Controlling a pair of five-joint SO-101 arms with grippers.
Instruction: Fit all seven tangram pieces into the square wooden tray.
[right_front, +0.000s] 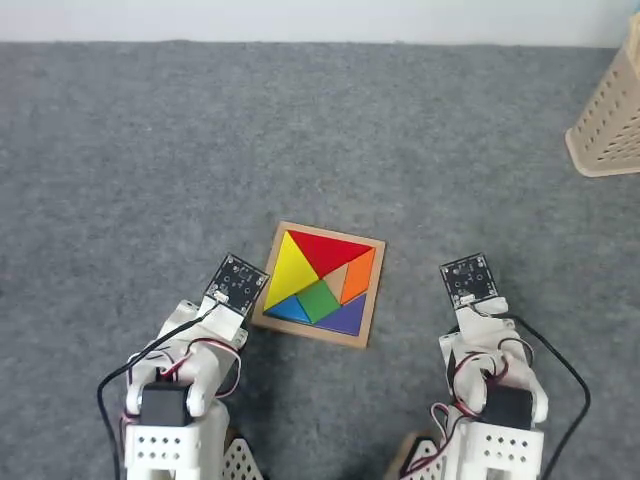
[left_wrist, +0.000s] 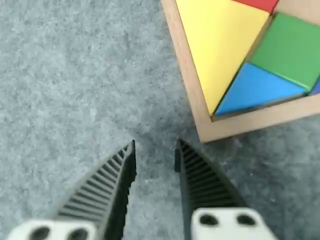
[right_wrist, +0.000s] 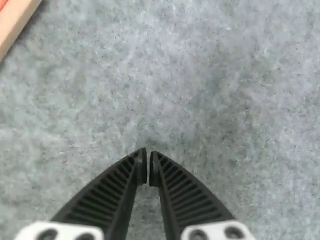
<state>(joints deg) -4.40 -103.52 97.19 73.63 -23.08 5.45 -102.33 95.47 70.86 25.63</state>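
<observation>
- The left gripper (left_wrist: 155, 147) hangs over the grey carpet (left_wrist: 75, 75). Its fingers (left_wrist: 115, 185) are parted by a narrow gap and nothing is between them.
- The square wooden tray (left_wrist: 191, 75) lies on the carpet, with one corner just ahead of the left fingertips and slightly off to one side, not touching them.
- Inside the tray, the yellow triangle (right_front: 285, 272) and blue triangle (right_front: 288, 310) lie nearest the left fingers. The green square (right_front: 318, 300) and red triangle (right_front: 325, 250) are beyond them. The orange piece (right_front: 358, 275) and purple piece (right_front: 345, 318) are on the side toward the right gripper.
- A wood-coloured triangle (right_front: 338, 275) sits mid-tray, and I cannot tell whether it is a piece or bare floor.
- The right gripper (right_wrist: 148, 155) hangs over carpet with its fingers drawn together to a hairline slit, holding nothing. A tray corner lies well ahead of these fingertips and far off to one side.
- A slatted basket (right_front: 610, 110) stands well apart from both grippers.
</observation>
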